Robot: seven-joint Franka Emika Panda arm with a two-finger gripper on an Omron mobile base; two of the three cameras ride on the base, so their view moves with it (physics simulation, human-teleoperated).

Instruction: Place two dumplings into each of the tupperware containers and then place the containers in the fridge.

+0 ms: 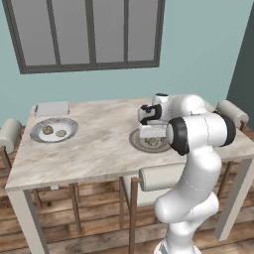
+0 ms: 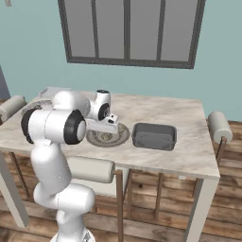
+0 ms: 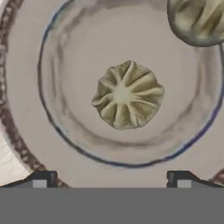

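My gripper [image 3: 111, 179] hangs open, pointing straight down just above a round patterned plate [image 1: 136, 141] [image 2: 122, 134] [image 3: 26, 131]. A pleated tan dumpling [image 3: 127, 95] lies at the plate's middle, below the gap between the fingertips [image 3: 41, 179], untouched. A second dumpling [image 3: 199, 19] sits near the plate's rim. Two more dumplings [image 1: 53, 131] rest on another plate [image 1: 69, 124] at the table's left. One tupperware container [image 2: 154, 135] stands right of the near plate; the other tupperware container [image 1: 52, 108] lies at the far left corner. The fridge is out of view.
The marble table [image 1: 99, 149] has its front edge close to the near plate. Padded chairs stand at the front [image 1: 158, 178], the left end [image 1: 9, 134] and the right end [image 2: 220, 125]. A window [image 1: 89, 32] is in the wall behind.
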